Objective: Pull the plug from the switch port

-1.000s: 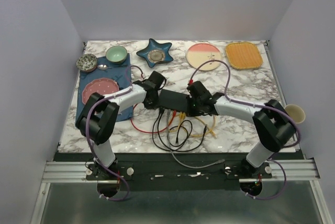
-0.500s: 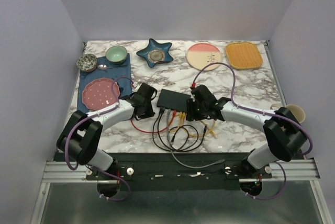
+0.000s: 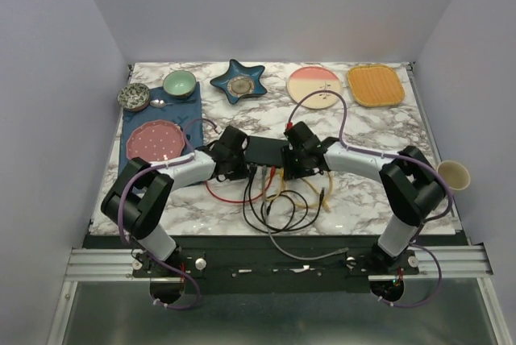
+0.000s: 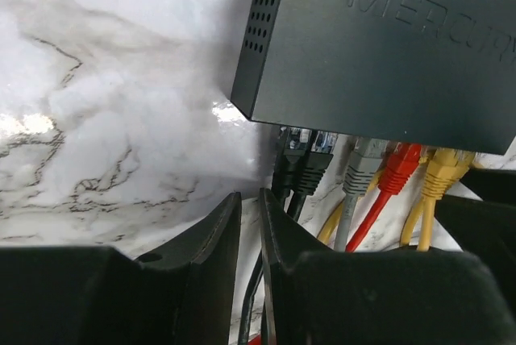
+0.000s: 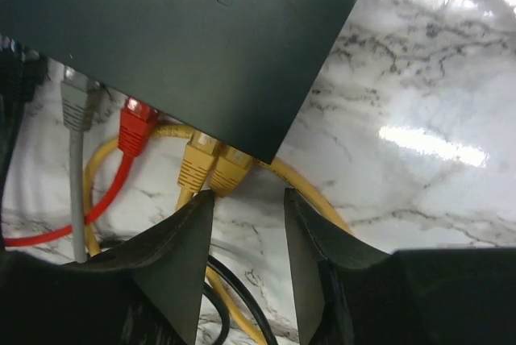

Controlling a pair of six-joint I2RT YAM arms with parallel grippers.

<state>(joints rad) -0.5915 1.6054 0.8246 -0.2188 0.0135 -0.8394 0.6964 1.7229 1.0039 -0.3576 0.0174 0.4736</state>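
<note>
Two grippers are hovering over a white marble table [image 3: 379,131] enclosed by pale lavender walls [image 3: 48,79]: left gripper [image 4: 248,224] narrowly parted, right gripper [image 5: 248,224] spread wider, both empty.

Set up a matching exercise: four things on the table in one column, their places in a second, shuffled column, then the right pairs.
Things:
1. star-shaped dish
2. switch
3. pink plate
4. orange mat

Places:
A. between the two grippers
B. far right corner of the table
C. on the blue cloth, left side
D. far edge, left of the round red-and-cream plate

Pairs: 1-D, 2-A, 3-C, 4-B
</note>
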